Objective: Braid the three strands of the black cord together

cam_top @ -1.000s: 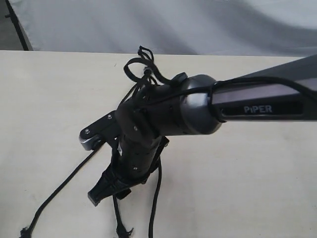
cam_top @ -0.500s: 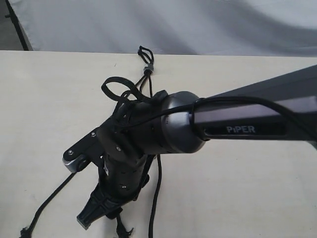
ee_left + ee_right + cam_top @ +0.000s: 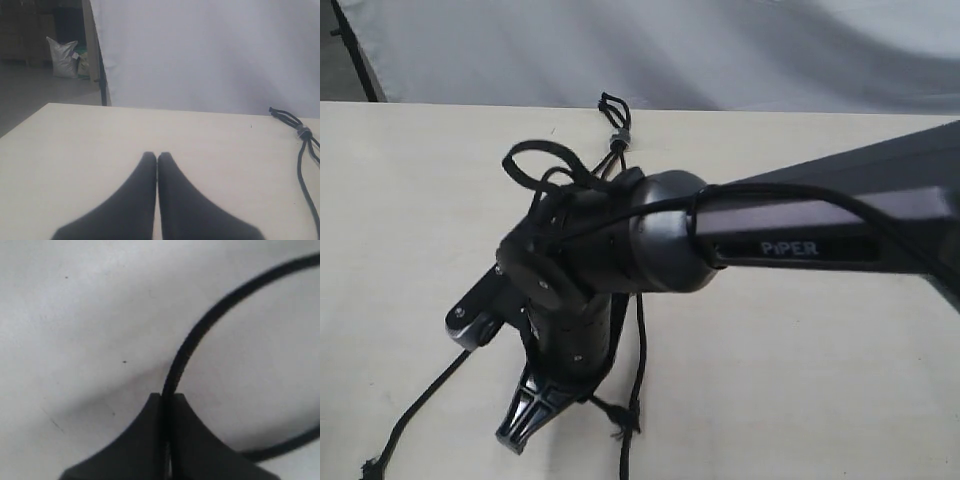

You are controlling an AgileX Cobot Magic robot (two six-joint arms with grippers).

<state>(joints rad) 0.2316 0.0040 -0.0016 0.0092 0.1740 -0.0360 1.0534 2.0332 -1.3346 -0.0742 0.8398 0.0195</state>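
The black cord's short loops (image 3: pixel 612 103) and small grey band (image 3: pixel 618 138) lie at the table's far side. The three strands run toward the near edge, mostly hidden under my right arm. One strand (image 3: pixel 420 410) trails to the lower left, and another (image 3: pixel 638 365) runs straight down beside a frayed knotted tip (image 3: pixel 620 420). My right gripper (image 3: pixel 512 438) points down at the table and is shut on a strand (image 3: pixel 200 327), which curves out from between its tips (image 3: pixel 167 396). My left gripper (image 3: pixel 157 156) is shut with nothing in it, well away from the band (image 3: pixel 303 132).
The pale table (image 3: pixel 820 380) fills the view, with a grey cloth backdrop (image 3: pixel 720 50) behind its far edge. My right arm's wrist camera mount (image 3: pixel 470 322) and loops of thicker robot cable (image 3: pixel 535 160) hang over the cord. A sack (image 3: pixel 62 56) stands on the floor beyond the table.
My right arm has barely moved sideways and its gripper has turned, still shut on the strand. That strand's knotted tip has been drawn up and to the right, beside the right-hand strand.
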